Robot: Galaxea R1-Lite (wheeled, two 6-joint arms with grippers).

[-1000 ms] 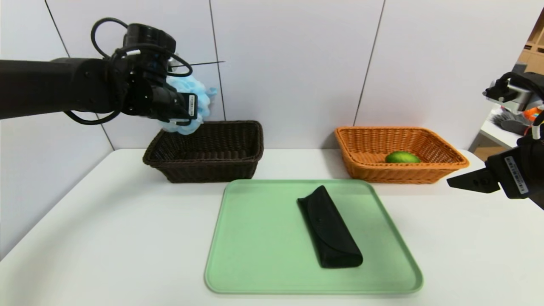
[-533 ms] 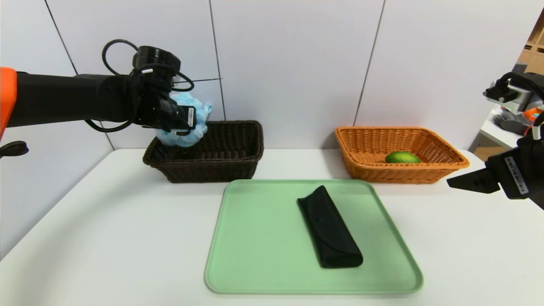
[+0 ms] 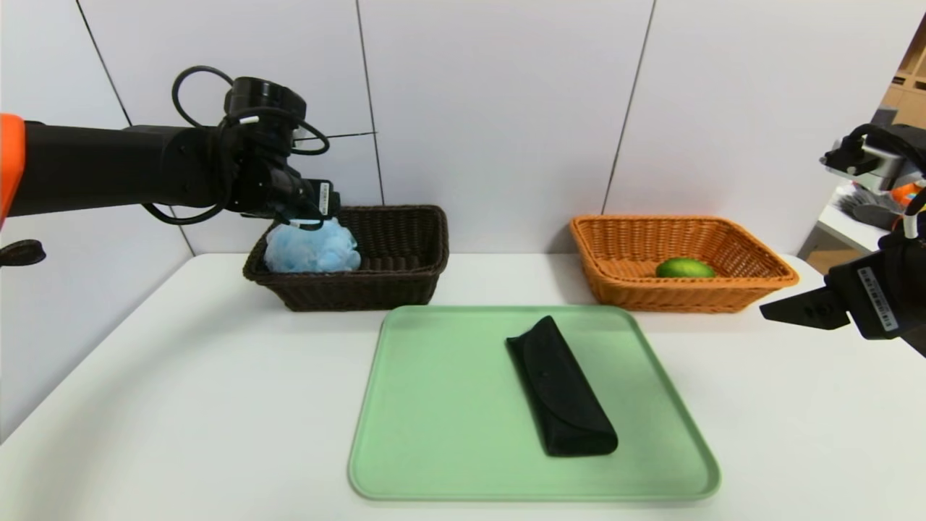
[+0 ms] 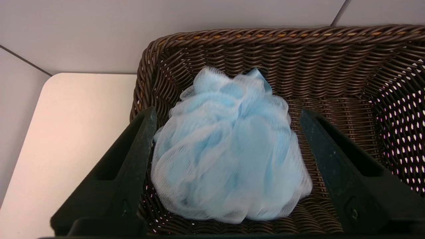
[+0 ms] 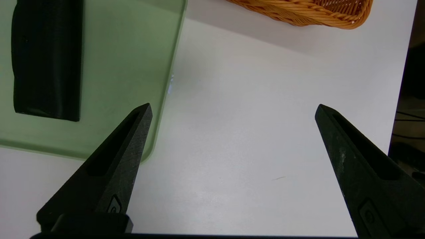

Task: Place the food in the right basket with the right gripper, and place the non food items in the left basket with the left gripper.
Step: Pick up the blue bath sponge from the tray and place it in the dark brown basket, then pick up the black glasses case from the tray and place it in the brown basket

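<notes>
Bath pouf (image 4: 229, 149) sits in dark brown basket (image 3: 362, 293), between left gripper's (image 4: 229, 114) spread fingers, below them. Right gripper (image 5: 234, 104) idle over table (image 5: 232, 186), fingers wide.

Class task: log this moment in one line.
left tool: open above dark basket | pouf: in basket | glasses case: on tray | right tool: open, idle

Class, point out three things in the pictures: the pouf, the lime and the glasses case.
Pouf (image 4: 229, 149): left wrist view, on the middle of its mesh.
Lime (image 3: 685, 268): head view, on its upper side.
Glasses case (image 3: 564, 387): head view, on the middle of its flap side.
</notes>
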